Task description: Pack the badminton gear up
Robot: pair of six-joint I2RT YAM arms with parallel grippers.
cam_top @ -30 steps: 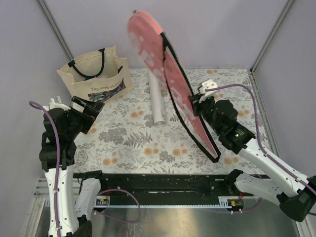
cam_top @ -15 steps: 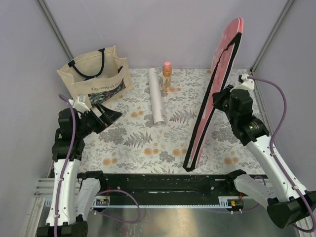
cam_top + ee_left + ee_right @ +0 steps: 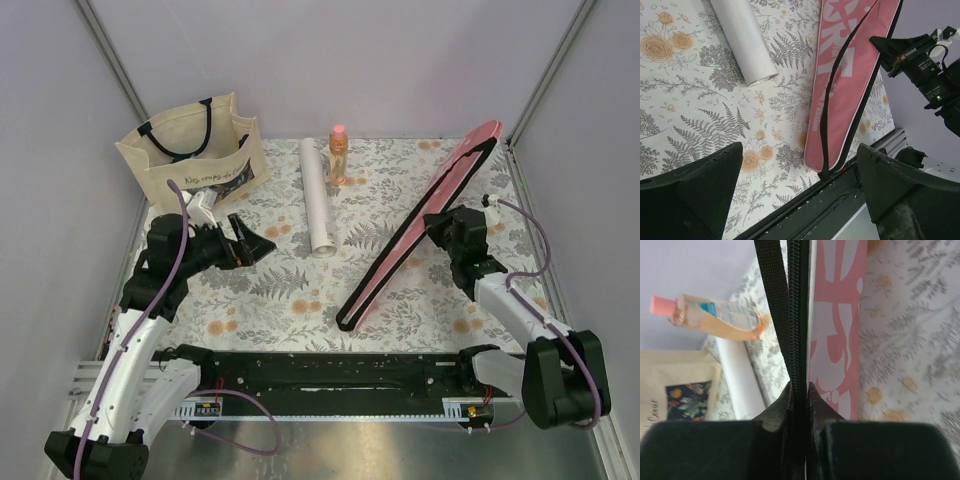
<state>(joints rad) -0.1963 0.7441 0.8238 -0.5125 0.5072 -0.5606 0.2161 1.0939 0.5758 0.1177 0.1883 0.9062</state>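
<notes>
**Packing the badminton gear: got the cover in hand, not much else to show**

Progress check on my two-arm rig, and honestly it looks early days. My right gripper [image 3: 437, 222] is clamped nearly all the way down on the black zip edge of the pink cover [image 3: 420, 235]. From the right wrist cam you can see the zipper pinched right between the fingertips [image 3: 785, 402], with the black strap running alongside. The cover sits on a slant across the right side of the tablecloth [image 3: 280, 290]. Its near end is down by the front rail [image 3: 320, 365], and its far end points up toward the back right corner.

My left gripper [image 3: 250, 243] is spread as wide as it goes and holds nothing. It hovers over the left middle of the table, facing the cover.

The white tube [image 3: 317, 195] is lying loose on the cloth, well apart from the cover, next to the orange bottle [image 3: 339, 155]. The tote bag [image 3: 190, 150] stands at the back left. I can't spot the rackets anywhere. They might already be inside the cover, but I can't tell from these views, and I can't tell if the zip is done up either.

My guess is that the tube needs dealing with, and the cover needs checking and closing.
</notes>
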